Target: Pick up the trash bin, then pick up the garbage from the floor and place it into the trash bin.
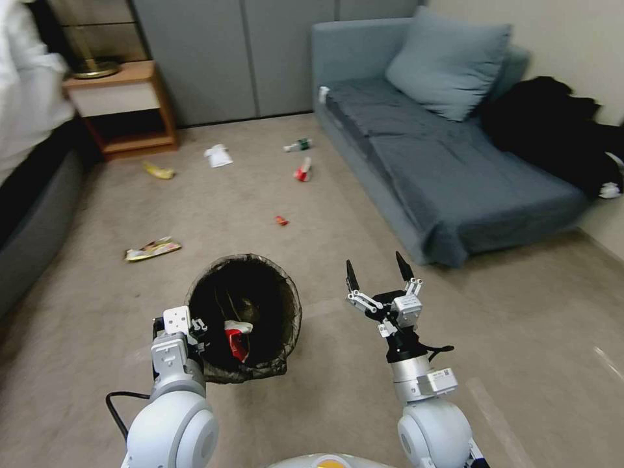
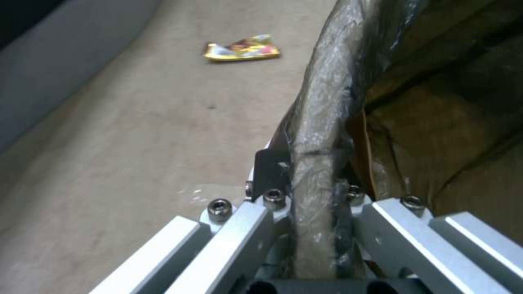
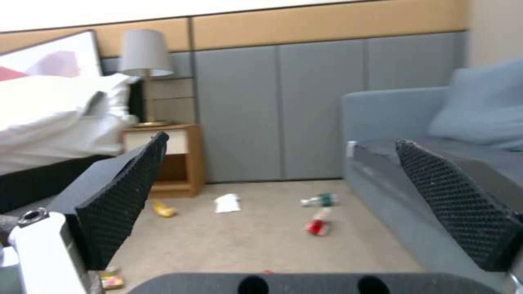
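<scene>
Several scraps of garbage lie on the far carpet: a small bottle (image 1: 298,145) with a green label too blurred to read, a red wrapper (image 1: 303,170) and a white tissue (image 1: 218,156). The left gripper (image 2: 310,192) pinches the trash bin (image 1: 244,316) by its bag-covered left rim. The right gripper (image 1: 380,273), right of the bin, hangs spread wide, empty.

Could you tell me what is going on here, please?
The left gripper is shut on the rim of the bin, which already holds a red wrapper. The right gripper is open and empty beside it. Litter lies on the floor ahead: a yellow wrapper, a tissue, a bottle and a red scrap.
</scene>
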`<state>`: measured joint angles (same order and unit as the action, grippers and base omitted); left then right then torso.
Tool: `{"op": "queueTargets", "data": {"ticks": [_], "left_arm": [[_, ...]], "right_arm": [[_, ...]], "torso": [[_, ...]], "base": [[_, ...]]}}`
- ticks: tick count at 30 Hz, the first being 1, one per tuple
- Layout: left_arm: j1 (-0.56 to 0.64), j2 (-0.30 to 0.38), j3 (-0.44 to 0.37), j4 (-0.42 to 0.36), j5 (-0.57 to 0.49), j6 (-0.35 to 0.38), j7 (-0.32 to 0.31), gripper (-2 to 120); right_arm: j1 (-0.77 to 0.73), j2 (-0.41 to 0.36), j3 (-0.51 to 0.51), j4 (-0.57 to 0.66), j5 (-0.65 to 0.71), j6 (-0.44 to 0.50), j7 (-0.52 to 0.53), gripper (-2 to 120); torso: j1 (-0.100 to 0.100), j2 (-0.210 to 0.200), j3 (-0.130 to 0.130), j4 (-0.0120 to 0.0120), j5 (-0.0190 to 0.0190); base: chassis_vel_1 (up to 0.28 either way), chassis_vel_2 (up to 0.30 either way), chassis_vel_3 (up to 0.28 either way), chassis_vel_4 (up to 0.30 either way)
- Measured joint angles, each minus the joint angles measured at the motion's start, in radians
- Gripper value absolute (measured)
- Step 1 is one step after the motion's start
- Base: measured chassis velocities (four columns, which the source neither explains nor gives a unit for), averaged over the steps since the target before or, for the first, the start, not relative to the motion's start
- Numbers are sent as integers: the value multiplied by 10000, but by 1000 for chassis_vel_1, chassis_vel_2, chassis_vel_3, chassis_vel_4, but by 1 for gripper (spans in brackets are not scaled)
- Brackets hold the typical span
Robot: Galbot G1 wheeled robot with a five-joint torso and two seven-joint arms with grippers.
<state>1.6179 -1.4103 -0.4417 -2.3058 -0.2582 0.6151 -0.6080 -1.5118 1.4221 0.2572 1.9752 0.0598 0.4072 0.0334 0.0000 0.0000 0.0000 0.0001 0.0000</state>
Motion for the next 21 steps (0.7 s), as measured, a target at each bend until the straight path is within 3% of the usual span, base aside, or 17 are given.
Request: {"op": "queueTargets", "data": {"ticks": [7,21], "left_arm": [[6,-14,12,124,129,-140,83,0],[-74,1,69,210,158,-152,103,0]], "right_arm": [[-24,15,-3,32,-9,4,-11,100],[-12,15,79,99,6,19,-32,100]], "torso": [[0,0,0,1,0],[0,0,0,-2,0]], "base": [[74,79,92,88],[0,0,0,0]]}}
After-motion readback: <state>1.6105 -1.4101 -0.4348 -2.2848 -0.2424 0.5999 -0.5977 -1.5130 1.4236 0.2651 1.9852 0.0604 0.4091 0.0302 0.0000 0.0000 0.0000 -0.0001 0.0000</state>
